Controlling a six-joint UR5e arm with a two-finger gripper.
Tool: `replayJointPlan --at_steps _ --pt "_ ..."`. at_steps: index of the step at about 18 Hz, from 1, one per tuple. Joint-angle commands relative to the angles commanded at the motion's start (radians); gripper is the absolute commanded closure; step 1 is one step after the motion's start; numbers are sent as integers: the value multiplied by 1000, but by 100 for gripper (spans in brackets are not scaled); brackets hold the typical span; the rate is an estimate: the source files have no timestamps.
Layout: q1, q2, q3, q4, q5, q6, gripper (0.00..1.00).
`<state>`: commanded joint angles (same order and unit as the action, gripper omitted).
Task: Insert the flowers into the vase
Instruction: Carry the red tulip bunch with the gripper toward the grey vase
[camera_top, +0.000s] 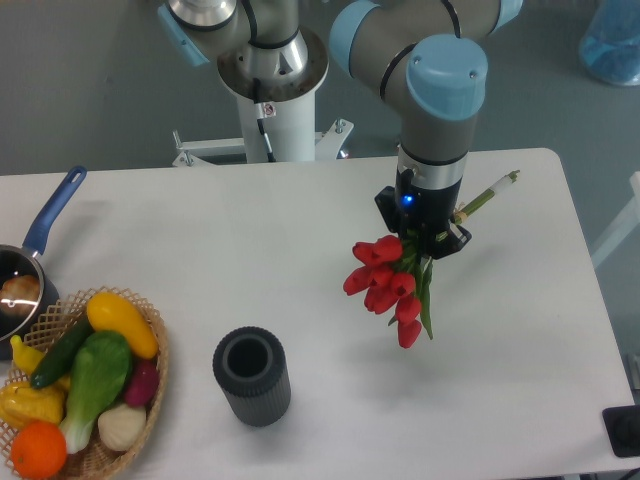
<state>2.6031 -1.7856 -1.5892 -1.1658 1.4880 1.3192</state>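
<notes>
I see the gripper (428, 238) pinching the flowers (388, 285) by their stems, held above the table (300, 260) right of centre; red heads hang toward 7 o'clock, stem ends poke out toward 2 o'clock. The vase (251, 376) stands upright, mouth open, well apart at 8 o'clock from the bunch, beside the wicker basket (150, 400).

On your white table (300, 240), near-left corner: one woven wicker basket (150, 400) holding toy produce, namely a yellow squash (120, 322), a green leafy vegetable (95, 375), a dark green cucumber (60, 352), an orange (38, 450), a white garlic bulb (122, 426) and a purple piece (143, 382). Just beyond it at the left edge you have a blue-handled saucepan (50, 215).
</notes>
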Motion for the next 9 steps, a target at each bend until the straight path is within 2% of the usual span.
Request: replayJointPlan --at_steps 7,9 --pt "-8 17 -11 9 -63 -47 100" --pt "-8 18 15 11 -168 -109 100"
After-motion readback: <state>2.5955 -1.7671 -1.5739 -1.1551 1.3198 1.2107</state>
